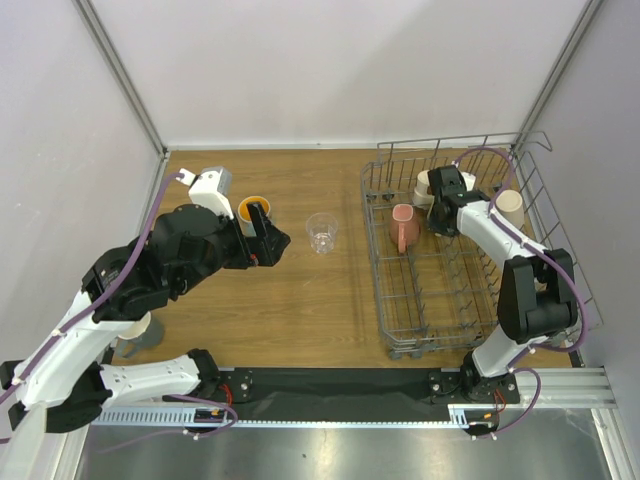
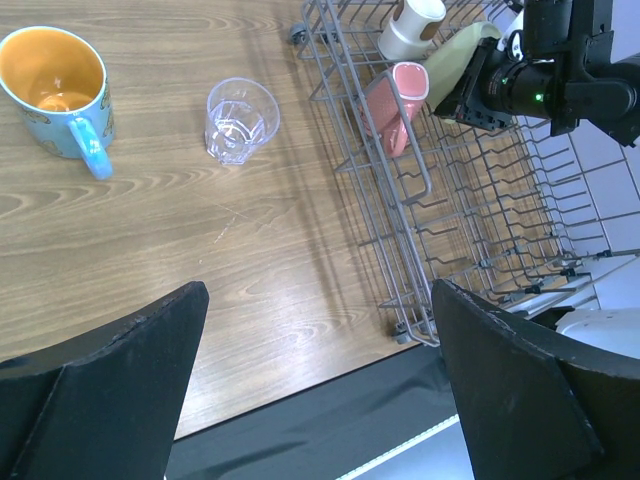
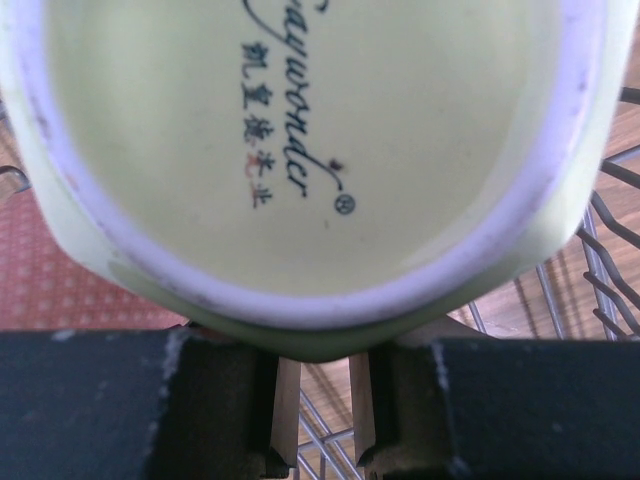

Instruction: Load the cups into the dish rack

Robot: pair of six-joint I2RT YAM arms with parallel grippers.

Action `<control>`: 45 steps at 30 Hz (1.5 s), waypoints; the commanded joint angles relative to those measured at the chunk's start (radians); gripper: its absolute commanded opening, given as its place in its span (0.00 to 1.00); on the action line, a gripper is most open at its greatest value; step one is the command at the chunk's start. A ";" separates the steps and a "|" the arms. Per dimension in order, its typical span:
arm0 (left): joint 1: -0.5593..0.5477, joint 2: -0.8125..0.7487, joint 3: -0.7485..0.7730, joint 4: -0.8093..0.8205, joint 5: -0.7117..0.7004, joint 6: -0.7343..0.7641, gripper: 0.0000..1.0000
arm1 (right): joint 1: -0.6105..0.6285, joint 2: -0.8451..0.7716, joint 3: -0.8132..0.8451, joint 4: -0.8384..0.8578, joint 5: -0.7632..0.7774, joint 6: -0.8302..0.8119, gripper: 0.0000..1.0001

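The grey wire dish rack (image 1: 452, 300) stands on the right. In it lie a pink cup (image 1: 404, 227), a white cup (image 2: 410, 25) and a beige cup (image 1: 510, 208). My right gripper (image 1: 445, 208) is inside the rack at the back. Its jaws stand nearly together against the lower edge of a yellow-cream cup (image 3: 320, 150), whose printed base fills the right wrist view. The cup hides the grip itself. The blue mug with orange inside (image 2: 55, 85) and the clear glass (image 2: 238, 118) stand on the table. My left gripper (image 1: 268, 240) is wide open and empty high above the table.
A grey cup (image 1: 138, 335) stands partly hidden under my left arm at the near left. The rack's raised wire side (image 2: 405, 180) lies between the glass and the pink cup. Pale walls close the workspace at the back and sides.
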State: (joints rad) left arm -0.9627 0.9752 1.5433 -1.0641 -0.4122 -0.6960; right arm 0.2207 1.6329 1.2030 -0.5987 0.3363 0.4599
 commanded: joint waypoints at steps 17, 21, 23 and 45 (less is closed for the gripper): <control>0.016 0.011 0.021 0.021 0.042 0.021 1.00 | 0.029 -0.036 0.145 -0.027 0.073 -0.024 0.00; 0.016 0.017 0.017 0.032 0.052 0.027 1.00 | 0.029 -0.080 0.176 -0.056 0.084 -0.040 0.00; 0.018 0.020 0.012 0.041 0.059 0.029 1.00 | 0.028 -0.090 0.184 -0.073 0.083 -0.040 0.00; 0.059 0.053 0.049 0.039 0.101 0.079 1.00 | 0.037 -0.108 0.086 -0.046 0.046 -0.029 0.00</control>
State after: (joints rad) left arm -0.9207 1.0283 1.5467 -1.0344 -0.3317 -0.6518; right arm 0.2543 1.5379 1.2705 -0.7330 0.3527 0.4328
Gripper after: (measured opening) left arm 0.996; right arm 0.228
